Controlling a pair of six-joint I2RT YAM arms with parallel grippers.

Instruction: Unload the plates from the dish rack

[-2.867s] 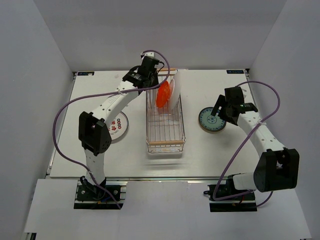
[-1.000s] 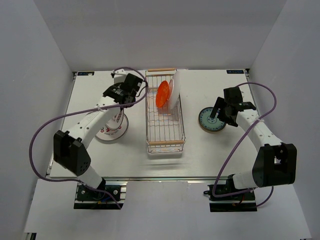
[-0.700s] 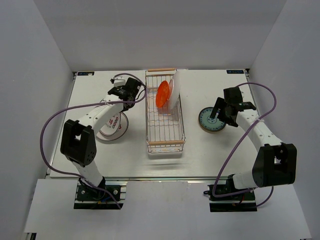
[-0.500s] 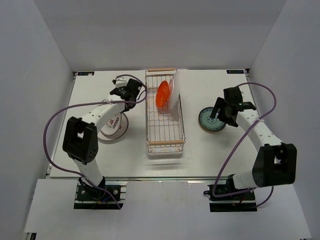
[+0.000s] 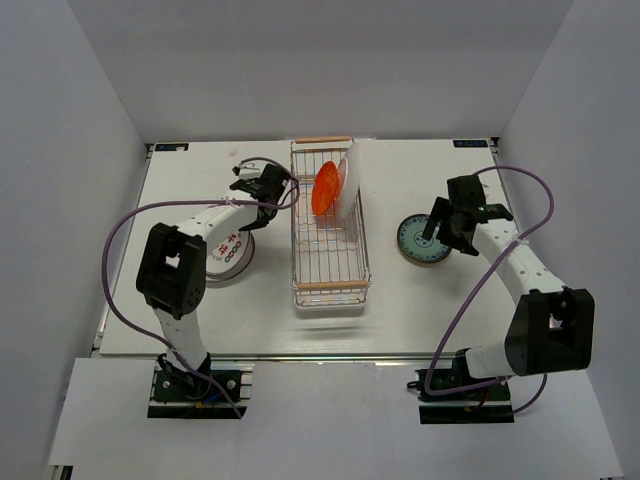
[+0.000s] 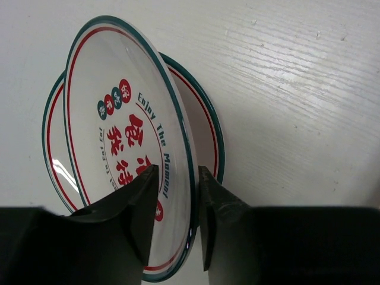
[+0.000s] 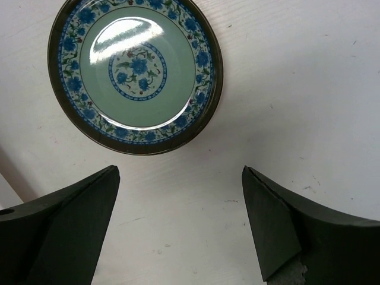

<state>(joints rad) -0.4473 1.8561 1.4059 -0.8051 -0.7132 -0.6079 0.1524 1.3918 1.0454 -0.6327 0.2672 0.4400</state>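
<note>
Left of the dish rack (image 5: 330, 262), the left gripper (image 6: 177, 171) holds its jaws slightly apart astride the rim of a tilted red-marked plate (image 6: 113, 119). An orange plate (image 5: 324, 188) and a white plate (image 5: 348, 182) stand in the rack's far end. Right of the rack, the right gripper (image 7: 179, 172) gapes wide beside a flat teal plate (image 7: 135, 74).

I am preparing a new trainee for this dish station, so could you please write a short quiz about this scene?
1. True or false: the teal patterned plate lies inside the dish rack.
2. How many plates are visible standing in the dish rack? A) none B) two C) four
3. Which end effector has a plate rim between its fingers?
Key: 1 false; 2 B; 3 the left end effector, at the white plate with red marks.
</note>
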